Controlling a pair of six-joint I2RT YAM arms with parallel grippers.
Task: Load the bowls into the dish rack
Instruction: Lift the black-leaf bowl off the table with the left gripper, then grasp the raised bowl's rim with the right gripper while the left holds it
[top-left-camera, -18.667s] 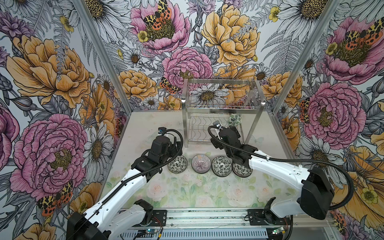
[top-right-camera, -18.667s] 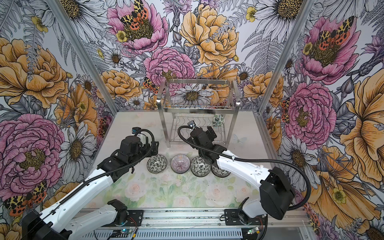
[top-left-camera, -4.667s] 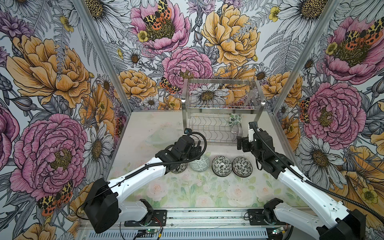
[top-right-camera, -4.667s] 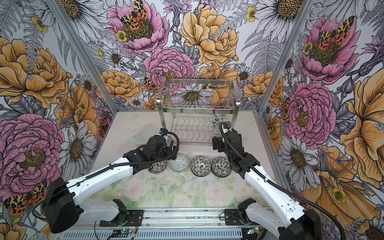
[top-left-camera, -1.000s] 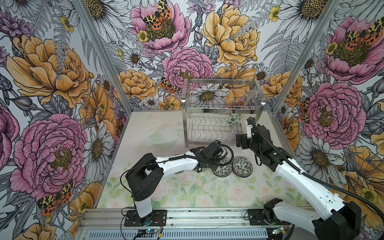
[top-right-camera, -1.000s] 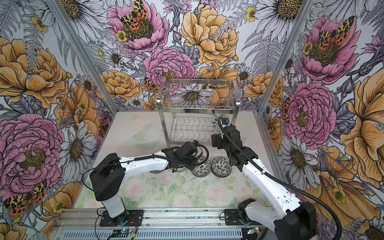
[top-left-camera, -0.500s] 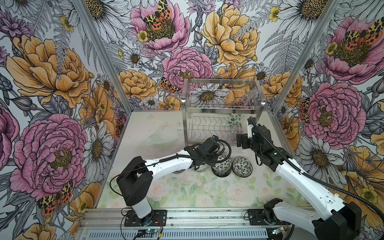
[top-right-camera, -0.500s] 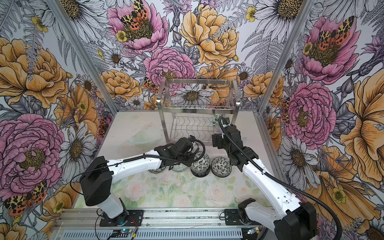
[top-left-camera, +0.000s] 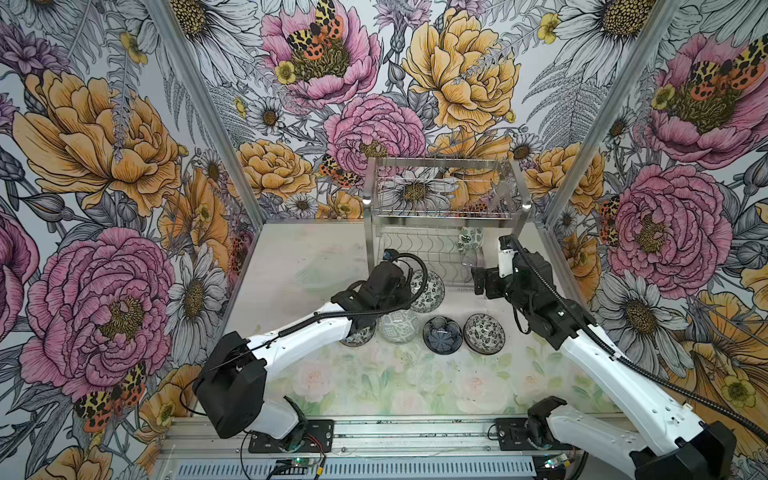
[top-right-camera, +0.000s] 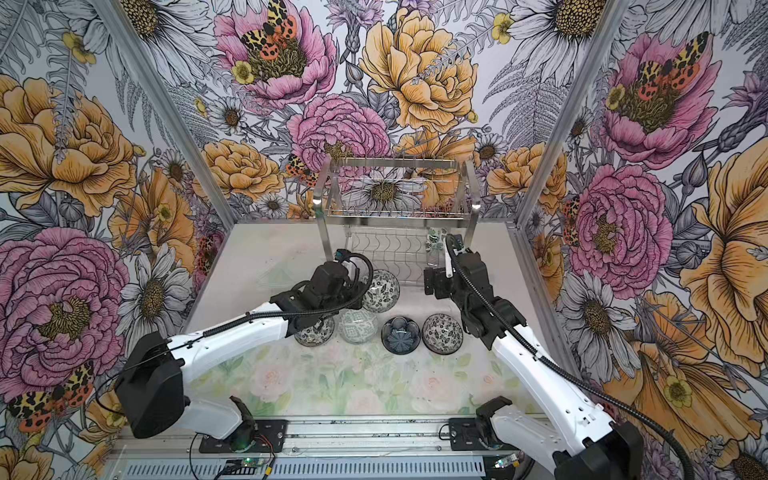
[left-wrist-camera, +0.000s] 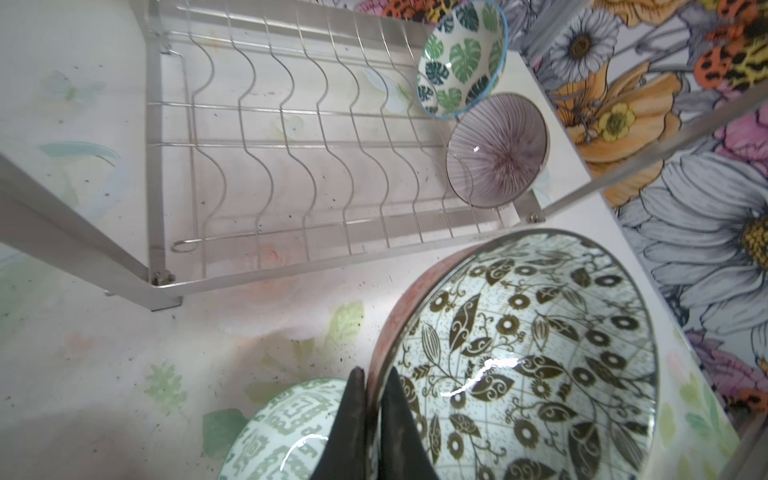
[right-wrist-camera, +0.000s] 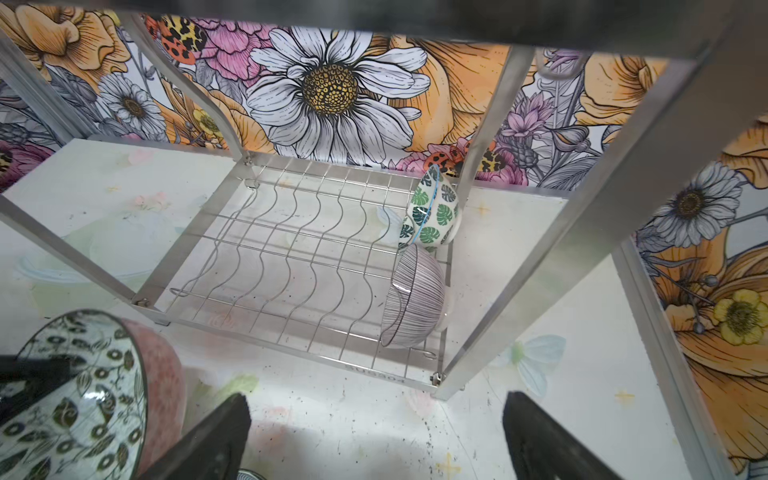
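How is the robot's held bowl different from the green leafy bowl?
The held bowl has black leaves inside and a pink outside; the green leafy bowl has green leaves and a blue rim. The left hand pinches the held bowl's rim, outside the dish rack; the green leafy bowl stands in its lower shelf. Both are round and tipped on edge.

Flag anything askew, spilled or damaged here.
Nothing is spilled or broken. The leaf bowl and striped bowl stand on edge in the rack, as its slots intend. The floral bowl is tilted only because the left gripper pinches its rim. Dark specks dot the table.
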